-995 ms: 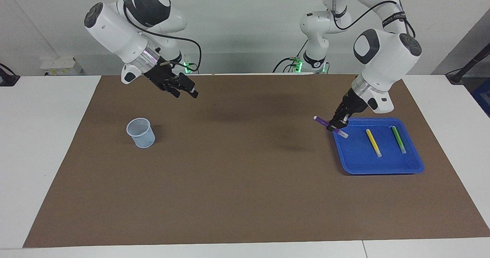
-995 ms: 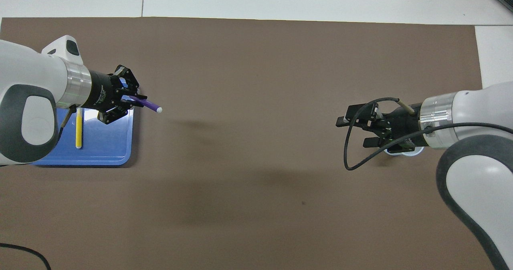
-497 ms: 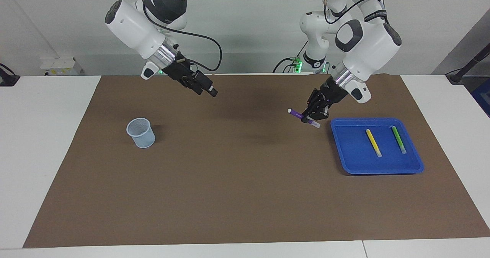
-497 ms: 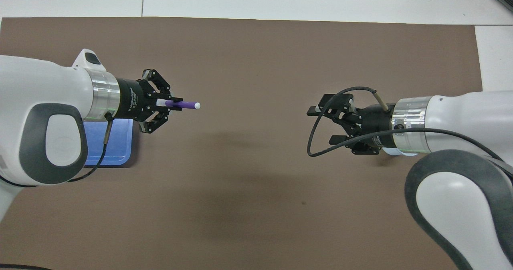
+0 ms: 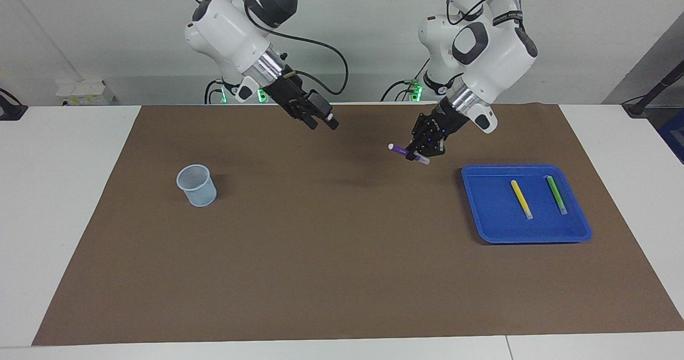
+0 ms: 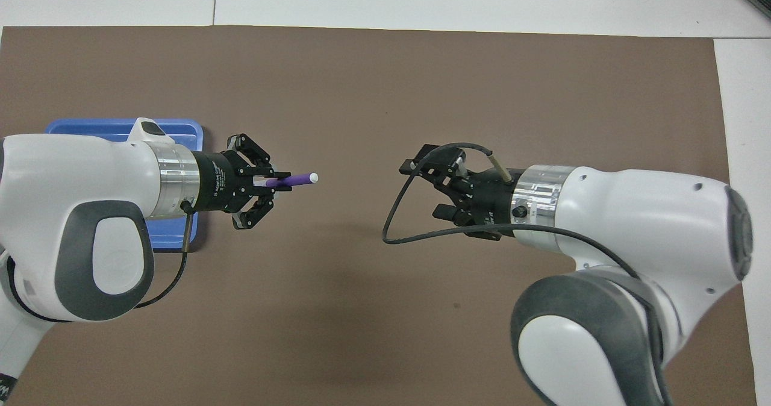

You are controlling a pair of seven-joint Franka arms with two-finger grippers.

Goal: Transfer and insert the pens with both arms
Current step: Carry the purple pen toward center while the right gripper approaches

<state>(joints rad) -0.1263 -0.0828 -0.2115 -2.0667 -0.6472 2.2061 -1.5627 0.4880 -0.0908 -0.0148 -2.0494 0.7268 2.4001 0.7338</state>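
My left gripper (image 5: 420, 155) (image 6: 270, 184) is shut on the purple pen (image 5: 402, 150) (image 6: 296, 179) and holds it in the air over the brown mat, just off the blue tray (image 5: 489, 216) (image 6: 90, 126). The pen lies roughly level, its whitish tip pointing at my right gripper (image 5: 323, 122) (image 6: 425, 189). That gripper is open and holds nothing, up over the mat's middle, a short gap from the pen tip. The yellow pen (image 5: 521, 199) and the green pen (image 5: 556, 195) lie side by side in the tray; in the overhead view my left arm hides them.
A pale blue plastic cup (image 5: 196, 185) stands upright on the mat toward the right arm's end; my right arm hides it from above. A brown mat (image 5: 331, 253) covers most of the white table. The bases of my two arms, with green lights, stand at the robots' edge.
Both grippers have come toward the table's middle. The left one carried the purple pen up and off the tray. The right one left the space over the cup, still open.
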